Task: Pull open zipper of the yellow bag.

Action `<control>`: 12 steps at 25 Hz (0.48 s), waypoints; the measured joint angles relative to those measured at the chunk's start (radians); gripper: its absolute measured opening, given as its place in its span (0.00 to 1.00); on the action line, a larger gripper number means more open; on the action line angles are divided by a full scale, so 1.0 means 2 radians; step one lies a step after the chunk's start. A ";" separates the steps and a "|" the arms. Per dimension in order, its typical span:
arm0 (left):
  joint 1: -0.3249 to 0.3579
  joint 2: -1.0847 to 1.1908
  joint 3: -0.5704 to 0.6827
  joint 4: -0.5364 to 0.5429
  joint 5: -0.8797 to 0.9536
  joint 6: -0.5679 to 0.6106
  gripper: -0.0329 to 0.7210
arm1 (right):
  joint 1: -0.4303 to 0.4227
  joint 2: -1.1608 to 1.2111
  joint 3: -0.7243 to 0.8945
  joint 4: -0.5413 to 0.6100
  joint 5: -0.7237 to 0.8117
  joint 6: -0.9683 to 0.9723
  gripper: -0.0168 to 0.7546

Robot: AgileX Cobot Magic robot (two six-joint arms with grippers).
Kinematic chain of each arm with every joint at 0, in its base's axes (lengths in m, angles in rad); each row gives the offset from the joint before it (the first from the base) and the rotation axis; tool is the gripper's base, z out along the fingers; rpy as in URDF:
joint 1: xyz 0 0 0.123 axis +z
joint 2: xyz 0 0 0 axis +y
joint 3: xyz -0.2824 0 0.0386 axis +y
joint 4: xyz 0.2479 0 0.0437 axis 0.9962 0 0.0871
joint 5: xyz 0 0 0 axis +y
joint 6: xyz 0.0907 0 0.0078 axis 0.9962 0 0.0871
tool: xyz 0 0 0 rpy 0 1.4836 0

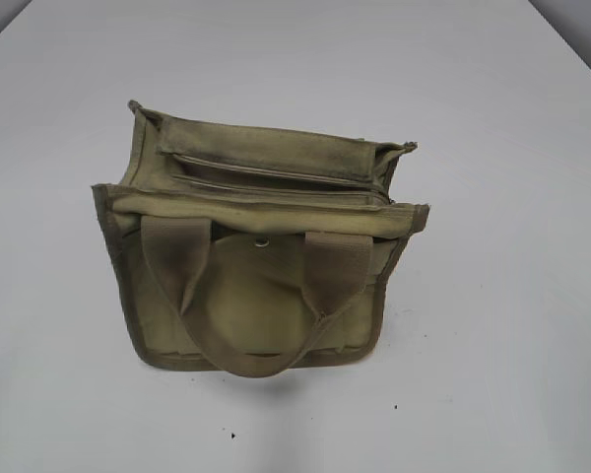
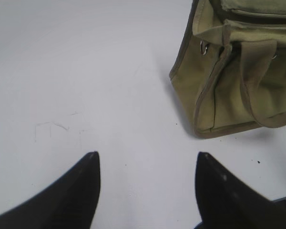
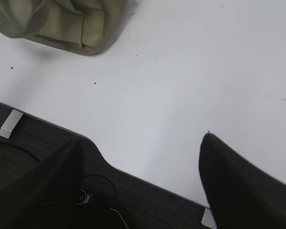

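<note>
The yellow bag [image 1: 261, 251] stands mid-worktop [image 1: 512, 325], its zipper [image 1: 276, 175] running left to right along the top (pull tab too small to pick out). Both claws hang spread and empty near the front edge; the left claw [image 2: 148, 183] sits nearer the bag than the right claw [image 3: 140, 162].

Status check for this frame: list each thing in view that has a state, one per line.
bag: upright on the table, untouched
zipper: appears closed along the top
handle: folded down over the front
left end effector: open, empty, short of the bag
right end effector: open, empty, away from the bag
</note>
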 joint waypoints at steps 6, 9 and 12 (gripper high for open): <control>0.000 0.000 0.000 0.000 0.000 0.000 0.69 | 0.000 0.000 0.000 0.000 0.000 0.000 0.78; 0.000 0.000 0.000 0.000 0.000 0.000 0.69 | 0.000 0.000 0.000 0.000 0.000 0.000 0.78; 0.000 0.000 0.000 0.000 0.000 0.000 0.69 | 0.000 0.000 0.000 0.000 0.000 0.000 0.78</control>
